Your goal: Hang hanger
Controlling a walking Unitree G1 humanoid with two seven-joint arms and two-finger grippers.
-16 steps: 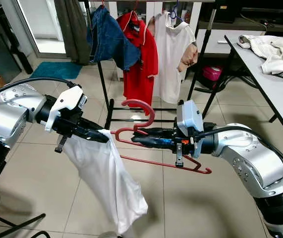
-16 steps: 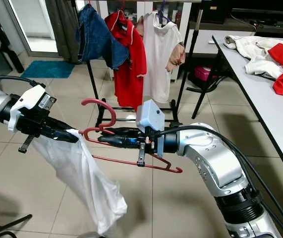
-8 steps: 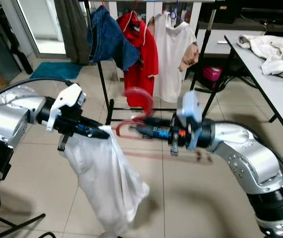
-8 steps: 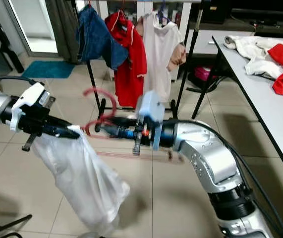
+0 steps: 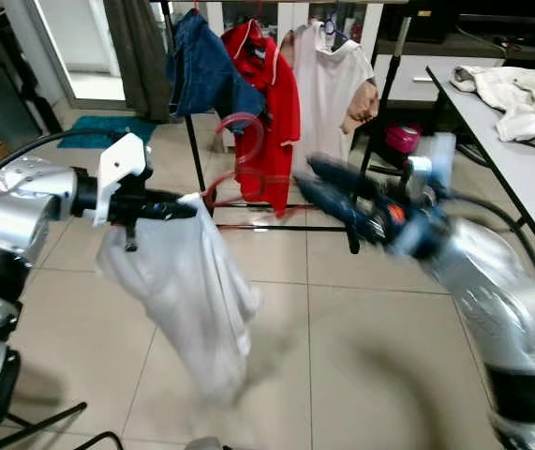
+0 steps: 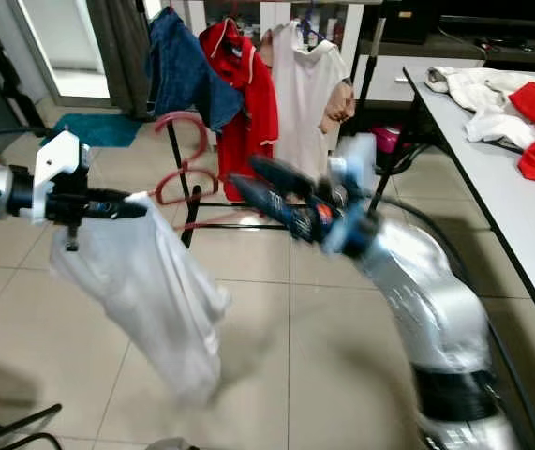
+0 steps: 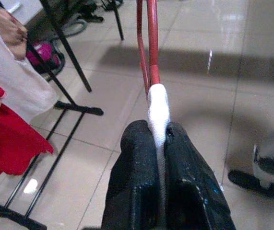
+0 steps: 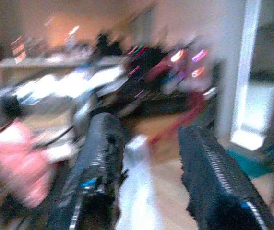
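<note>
My left gripper (image 5: 181,208) is shut on the shoulder of a white garment (image 5: 192,300), which hangs limp below it. In the left wrist view the fingers (image 7: 137,187) pinch the white cloth (image 7: 158,112) together with the wire of the red hanger (image 7: 151,43). The red hanger (image 5: 241,131) rises from the garment with its hook towards the clothes rack (image 5: 248,202). My right gripper (image 5: 303,173) is blurred and stands open to the right of the hanger, apart from it. Its fingers (image 8: 103,148) are spread with nothing held between them.
The rack carries a blue denim piece (image 5: 203,75), a red shirt (image 5: 272,103) and a white shirt (image 5: 328,94). A grey table (image 5: 520,159) with white and red clothes stands at the right. A teal mat (image 5: 98,131) lies on the tiled floor at the back left.
My right gripper has let go of the red hanger and swung up. My left gripper has moved the garment and hanger towards the rack.
</note>
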